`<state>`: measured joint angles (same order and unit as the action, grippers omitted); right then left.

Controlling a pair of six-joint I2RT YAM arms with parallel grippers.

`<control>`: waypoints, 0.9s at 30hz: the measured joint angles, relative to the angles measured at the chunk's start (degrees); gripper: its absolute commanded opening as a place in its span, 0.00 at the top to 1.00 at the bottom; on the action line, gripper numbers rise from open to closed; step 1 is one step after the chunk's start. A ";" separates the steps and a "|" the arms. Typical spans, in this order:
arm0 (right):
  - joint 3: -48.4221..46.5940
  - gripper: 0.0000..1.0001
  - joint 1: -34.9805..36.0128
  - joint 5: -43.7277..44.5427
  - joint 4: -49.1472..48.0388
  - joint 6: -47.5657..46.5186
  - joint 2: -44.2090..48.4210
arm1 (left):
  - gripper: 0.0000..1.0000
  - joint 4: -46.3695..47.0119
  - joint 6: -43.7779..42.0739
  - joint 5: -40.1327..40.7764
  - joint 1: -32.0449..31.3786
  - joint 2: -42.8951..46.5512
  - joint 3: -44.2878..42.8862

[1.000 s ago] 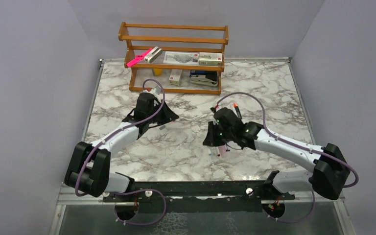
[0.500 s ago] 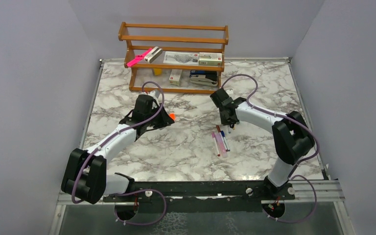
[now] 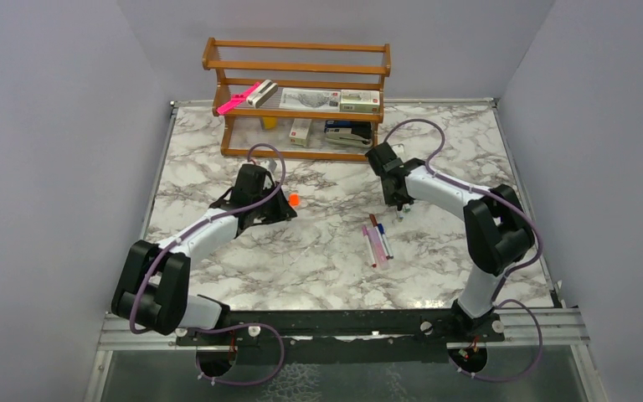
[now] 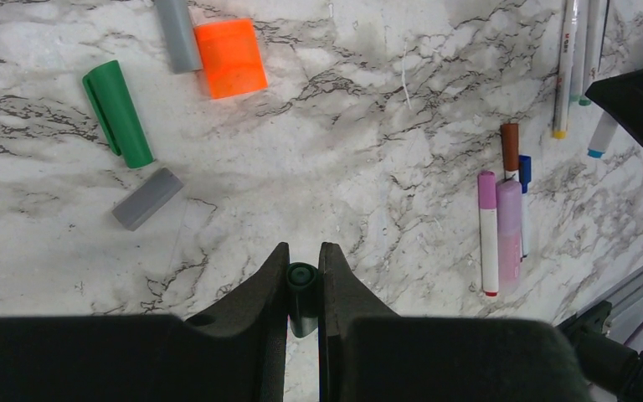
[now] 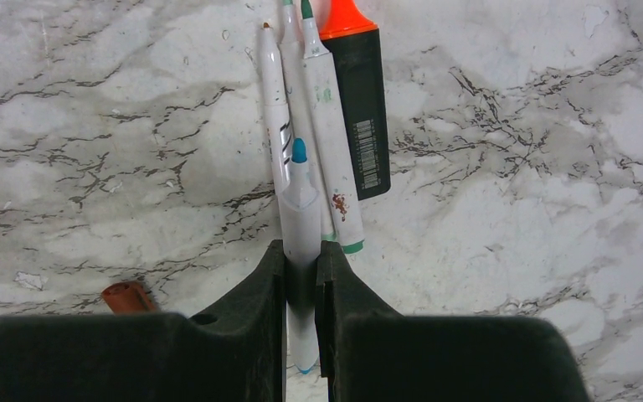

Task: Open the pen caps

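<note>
Lower the left hand (image 4: 304, 255), clenched on a small dark cap (image 4: 303, 283), toward the green cap (image 4: 117, 113) and orange cap (image 4: 231, 57) lying on the worktop (image 4: 368, 126); release beside them, not on top. Bring the right hand (image 5: 301, 251), gripping the bared blue-tipped marker (image 5: 300, 201), down next to the uncapped markers (image 5: 328, 109) and black highlighter (image 5: 362, 100); lay flat before letting go, to avoid rolling. Likely next: the lilac-capped marker (image 4: 487, 230).

Fixed overhead camera, high at the near edge, takes in the whole marble bench (image 3: 318, 251). Two wrist cameras look down from close above it. Overhead and left wrist share the orange cap (image 3: 294, 199).
</note>
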<state>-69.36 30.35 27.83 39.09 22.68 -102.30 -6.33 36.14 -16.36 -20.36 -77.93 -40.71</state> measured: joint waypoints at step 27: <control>2.27 0.71 -1.81 -3.78 0.15 -0.48 -0.26 | 0.75 -3.45 -4.61 5.64 0.46 -7.69 -6.67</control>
<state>-67.09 28.53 24.05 39.24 22.20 -102.56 -9.78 31.53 -10.72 -19.90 -85.62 -47.37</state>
